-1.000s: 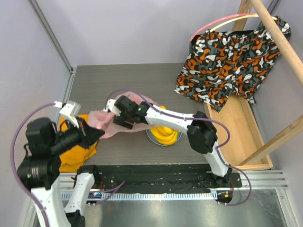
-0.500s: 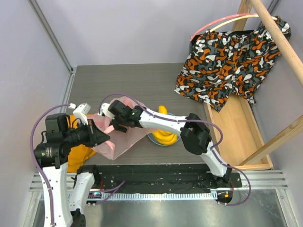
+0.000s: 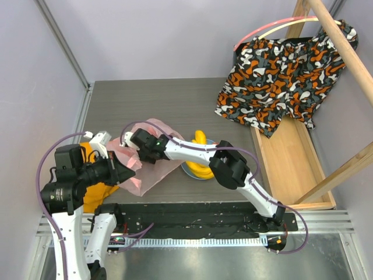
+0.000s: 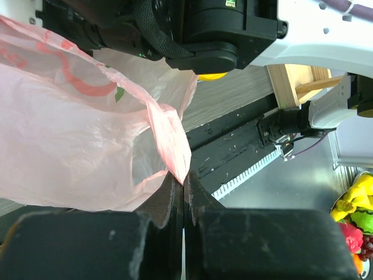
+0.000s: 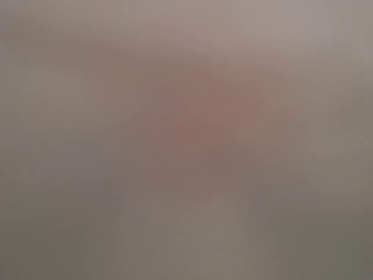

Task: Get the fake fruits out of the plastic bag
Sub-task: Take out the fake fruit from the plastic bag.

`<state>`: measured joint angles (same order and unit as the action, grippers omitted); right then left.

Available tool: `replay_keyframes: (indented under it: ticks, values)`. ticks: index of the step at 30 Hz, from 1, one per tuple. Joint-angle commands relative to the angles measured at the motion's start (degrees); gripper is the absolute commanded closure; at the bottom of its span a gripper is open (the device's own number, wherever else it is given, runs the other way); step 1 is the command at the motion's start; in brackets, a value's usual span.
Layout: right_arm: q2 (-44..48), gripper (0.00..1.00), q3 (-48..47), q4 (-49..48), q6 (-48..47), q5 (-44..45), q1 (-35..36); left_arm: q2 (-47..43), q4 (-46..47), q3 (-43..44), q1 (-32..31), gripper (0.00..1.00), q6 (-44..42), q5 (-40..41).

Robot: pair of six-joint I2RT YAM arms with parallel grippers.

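The pink plastic bag [image 3: 145, 178] lies crumpled left of centre on the table. My left gripper [image 3: 127, 172] is shut on one of its handle loops, and the left wrist view shows the jaws pinching that pink loop [image 4: 178, 166]. My right gripper [image 3: 141, 153] reaches across from the right, with its fingers buried in the bag's top. The right wrist view is only a pink-grey blur. The yellow banana bunch [image 3: 201, 153] rests on the light-blue plate [image 3: 187, 170], partly under the right arm. A bit of yellow [image 4: 213, 76] shows in the left wrist view. Other fruits show at that view's lower right corner.
An orange cloth [image 3: 96, 192] lies under the left arm. Orange-black-white patterned fabric [image 3: 280, 76] hangs over a wooden rail above a wooden tray [image 3: 291, 157] at the right. Grey walls close the back and left. Coloured fruit-like shapes [image 4: 355, 219] show at the left wrist view's corner.
The left gripper lowered the bag's handle. The right gripper moved left and deeper into the bag, and more of the banana shows.
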<state>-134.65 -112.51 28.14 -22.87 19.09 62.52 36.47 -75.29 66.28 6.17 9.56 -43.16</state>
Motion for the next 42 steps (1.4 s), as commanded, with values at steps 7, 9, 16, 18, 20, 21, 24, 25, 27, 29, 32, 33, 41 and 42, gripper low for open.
replay_keyframes:
  ticks: [7, 9, 16, 18, 20, 21, 24, 25, 27, 29, 32, 33, 41, 42]
  values:
    - [3.6, 0.7, -5.9, -1.7, -4.8, -8.3, -2.1, -0.4, 1.4, -0.3, 0.8, 1.0, 0.0, -0.7]
    - [6.2, 0.75, -5.4, -0.5, -4.6, -9.6, -2.0, -0.1, 2.7, -0.9, 0.7, 1.0, 0.8, -0.2]
    - [15.7, 0.88, 0.4, 5.1, -1.5, -16.5, -2.2, 1.2, 6.1, -2.6, 0.8, 1.0, 2.4, 0.0]
    - [18.4, 0.9, 3.6, 5.1, -1.5, -17.9, -2.2, 1.8, 5.9, -2.6, 0.8, 1.0, 2.1, 0.4]
    - [18.7, 0.92, 3.8, 5.3, -1.5, -17.7, -2.3, 2.6, 5.5, -2.6, 0.7, 1.0, 1.5, 0.4]
    - [18.5, 0.93, 3.2, 6.0, -1.0, -17.9, -2.5, 2.9, 4.9, -2.0, 0.8, 1.0, 1.3, 0.4]
    - [20.2, 0.93, 2.6, 9.5, -1.2, -21.1, -2.9, 3.3, 4.8, -0.7, 0.8, 1.0, 1.2, 1.1]
    - [23.0, 0.92, 3.3, 10.9, -2.1, -22.2, -2.8, 3.3, 5.0, -0.5, 0.8, 1.0, 1.2, 1.3]
    - [28.3, 0.92, 5.9, 12.8, -5.8, -26.4, -3.0, 3.7, 6.3, -0.9, 0.8, 1.0, 1.4, 2.6]
    - [32.9, 0.92, 11.1, 13.6, -8.7, -29.9, -4.1, 4.6, 8.6, -1.9, 0.8, 1.0, 1.9, 3.4]
    - [41.5, 0.92, 17.5, 14.0, -13.1, -35.3, -6.1, 6.2, 11.4, -3.2, 0.8, 1.0, 2.0, 3.4]
    - [43.2, 0.92, 18.7, 14.3, -14.1, -36.2, -6.4, 7.6, 12.0, -3.3, 0.8, 1.0, 2.1, 3.5]
    - [57.0, 0.92, 32.3, 17.7, -24.0, -30.9, -10.2, 10.4, 16.0, -2.7, 0.8, 1.0, 3.5, 5.5]
    - [56.9, 0.92, 33.7, 17.5, -24.2, -30.1, -11.7, 10.2, 16.0, -2.6, 0.8, 1.0, 3.5, 5.6]
